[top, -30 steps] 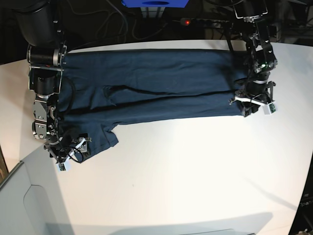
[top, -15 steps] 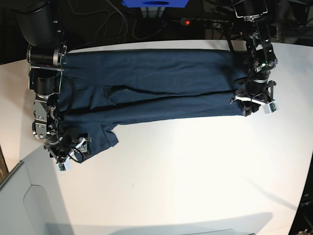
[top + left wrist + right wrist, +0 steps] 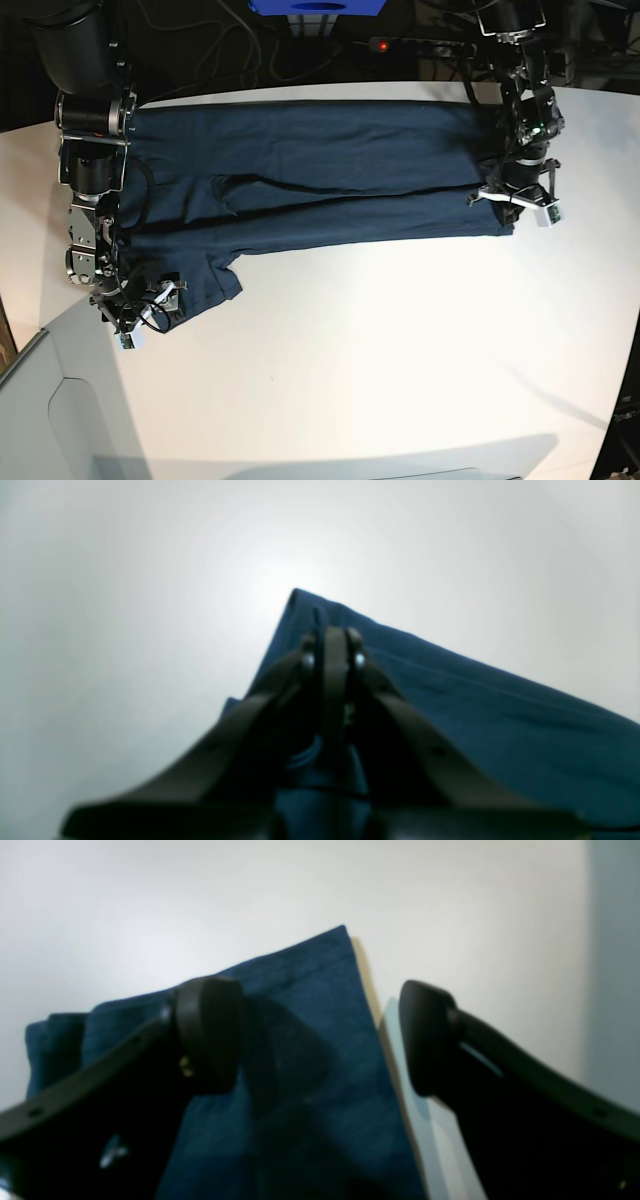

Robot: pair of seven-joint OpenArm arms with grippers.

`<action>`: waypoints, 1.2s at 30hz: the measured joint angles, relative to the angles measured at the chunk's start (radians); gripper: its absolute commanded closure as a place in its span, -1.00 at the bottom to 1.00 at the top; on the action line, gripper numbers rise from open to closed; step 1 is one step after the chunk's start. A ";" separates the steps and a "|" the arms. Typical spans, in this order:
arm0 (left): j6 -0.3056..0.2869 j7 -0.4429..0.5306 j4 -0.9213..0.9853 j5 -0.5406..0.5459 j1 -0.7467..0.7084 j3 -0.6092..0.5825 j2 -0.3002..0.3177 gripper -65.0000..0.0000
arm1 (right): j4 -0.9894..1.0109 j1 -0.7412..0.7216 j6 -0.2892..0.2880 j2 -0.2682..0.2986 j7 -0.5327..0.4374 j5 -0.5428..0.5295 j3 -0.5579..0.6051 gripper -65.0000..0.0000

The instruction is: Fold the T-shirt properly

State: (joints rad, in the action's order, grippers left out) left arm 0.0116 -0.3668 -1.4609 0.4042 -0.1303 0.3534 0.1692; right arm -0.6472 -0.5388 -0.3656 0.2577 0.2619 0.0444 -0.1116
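- The plain dark navy-blue short-sleeved cotton T-shirt (image 3: 320, 175) lies flat on the smooth white tabletop (image 3: 400, 340), stretched as a long band across the far half from the base view's left side to its right.
- Its near long edge is doubled over, so a fold line runs along the middle of the band.
- At the base view's left end, a sleeve flap (image 3: 205, 275) sticks out toward the near side.
- The left arm's black claw (image 3: 512, 205) sits at the band's right end in the base view, at the near corner of the cloth.
- In the left wrist view, this left claw (image 3: 331, 652) has its two dark fingers pressed together, holding nothing above the blue fabric (image 3: 450, 695); the cloth's corner shows just past the fingertips.
- The right arm's black claw (image 3: 140, 305) sits at the sleeve flap, close to the tabletop's near-left edge in the base view.
- In the right wrist view, the right claw (image 3: 320, 1035) is spread wide: one rounded fingertip (image 3: 207, 1032) rests over the blue cloth (image 3: 300, 1065), and the other fingertip (image 3: 425, 1035) stands off the cloth's edge above bare tabletop.
- A pale grey surface (image 3: 60, 420) adjoins the tabletop at the base view's lower left.
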 measured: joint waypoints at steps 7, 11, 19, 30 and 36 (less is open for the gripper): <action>0.000 0.003 -0.008 0.000 -0.006 0.003 -0.012 1.00 | -0.002 -0.007 0.000 0.000 0.017 0.001 0.000 -0.44; 0.000 0.003 -0.008 0.000 -0.005 0.003 -0.013 1.00 | -0.054 -0.006 0.000 0.005 0.025 0.004 0.000 -0.44; 0.000 0.003 -0.008 0.000 -0.005 0.003 -0.017 1.00 | -0.045 -0.026 0.000 0.011 0.023 0.004 -0.002 -0.44; 0.000 0.003 -0.008 0.000 0.000 0.002 -0.017 1.00 | 0.016 -0.028 0.000 0.009 0.012 0.003 -0.002 -0.43; -0.001 0.003 -0.008 -0.001 0.000 0.002 -0.017 1.00 | 0.108 -0.037 0.000 0.011 -0.104 -0.004 0.000 -0.43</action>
State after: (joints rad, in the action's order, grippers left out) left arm 0.0109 -0.3641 -1.4685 0.4034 -0.1303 0.3553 0.1524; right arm -0.5392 -0.5758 -0.3653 0.2691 0.1581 0.0406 -0.1116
